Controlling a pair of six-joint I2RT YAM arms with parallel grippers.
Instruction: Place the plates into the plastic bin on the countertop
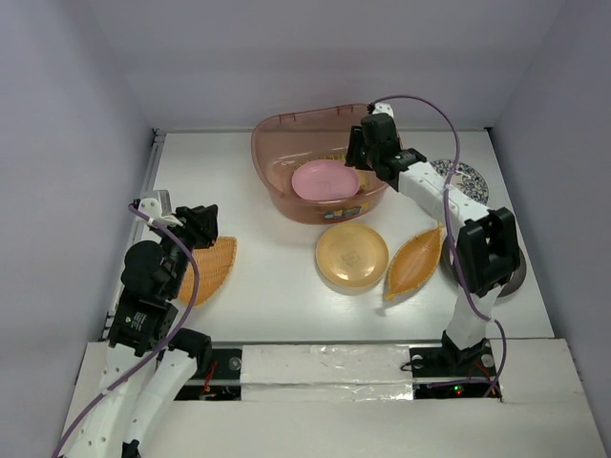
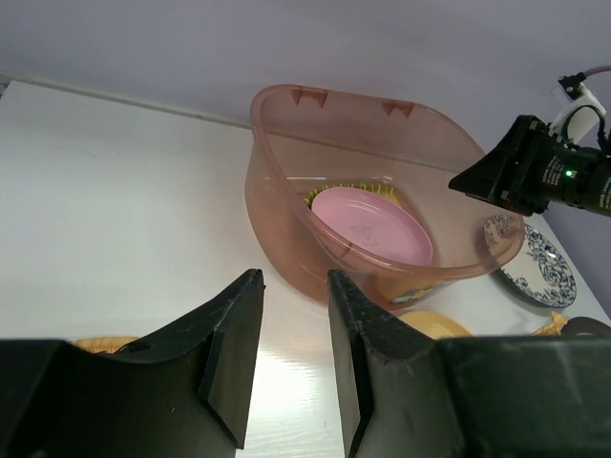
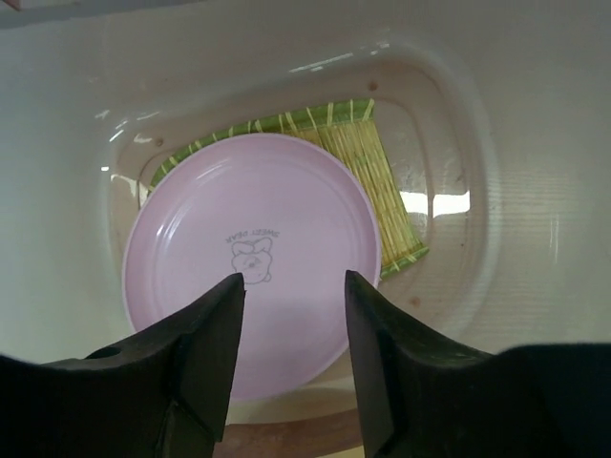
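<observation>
The right jaws are hanging over the plastic bin (image 1: 270, 181) (image 2: 286, 210) (image 3: 458, 114), standing apart with nothing between them, and the right wrist view is looking straight down between them at the pink plate (image 1: 323, 179) (image 2: 377, 229) (image 3: 286, 210). That plate is lying flat on the bottom of the bin, resting partly on a green-and-yellow slatted mat (image 3: 368, 162) and showing a small printed figure at its centre. The bin is sitting toward the far side of the white surface (image 1: 267, 286). Just in front of it, the round yellow-orange plate (image 1: 351, 256) (image 2: 434, 322) is lying on the surface, with one leaf-shaped plate (image 1: 415, 262) just beside it on the right. The blue-and-white floral plate (image 1: 468, 176) (image 2: 539, 267) is lying to the right of the bin, partly hiding behind the right arm (image 1: 434, 196), and the metal-rimmed plate (image 1: 514, 284) is showing only as a dark edge under that arm's elbow. The left jaws are standing a little apart and gripping nothing, hovering over the second leaf-shaped plate (image 1: 215, 267) at the left side of the surface; whether they are touching it cannot be told.
</observation>
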